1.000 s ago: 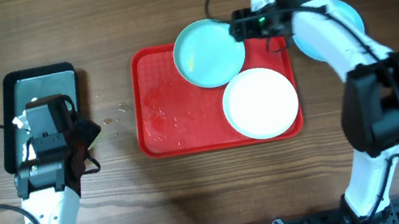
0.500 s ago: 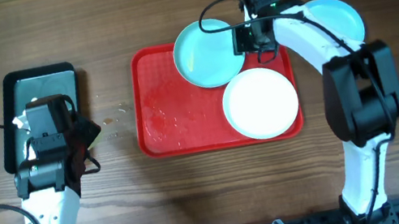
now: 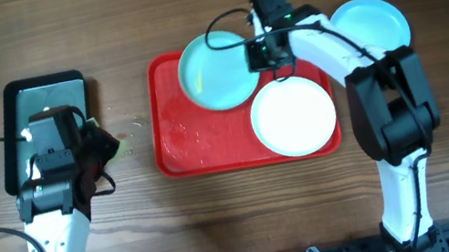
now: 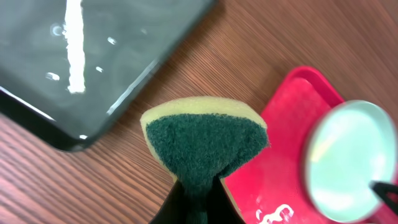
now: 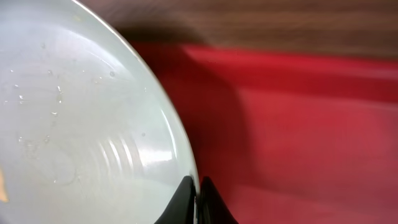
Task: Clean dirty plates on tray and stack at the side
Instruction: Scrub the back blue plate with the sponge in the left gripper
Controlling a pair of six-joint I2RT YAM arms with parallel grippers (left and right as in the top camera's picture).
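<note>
The red tray [image 3: 200, 144] lies mid-table. On it, a pale cyan plate [image 3: 214, 74] sits at the back and a white plate [image 3: 293, 116] at the front right. My right gripper [image 3: 260, 53] is shut on the cyan plate's right rim; in the right wrist view its fingers [image 5: 198, 194] pinch the plate [image 5: 81, 124] edge above the tray [image 5: 311, 124]. A second cyan plate [image 3: 371, 26] rests on the wood to the right of the tray. My left gripper [image 3: 98, 153] is shut on a yellow-green sponge [image 4: 205, 140], left of the tray [image 4: 280, 168].
A dark teal-black tray [image 3: 46, 111] with water in it lies at the left, beside my left arm. Small crumbs or drops [image 3: 128, 129] dot the wood between it and the red tray. Wet streaks show on the red tray's left half.
My right gripper moved left and shut on the cyan plate's rim; the plate has shifted left on the tray. The left arm has hardly moved.
</note>
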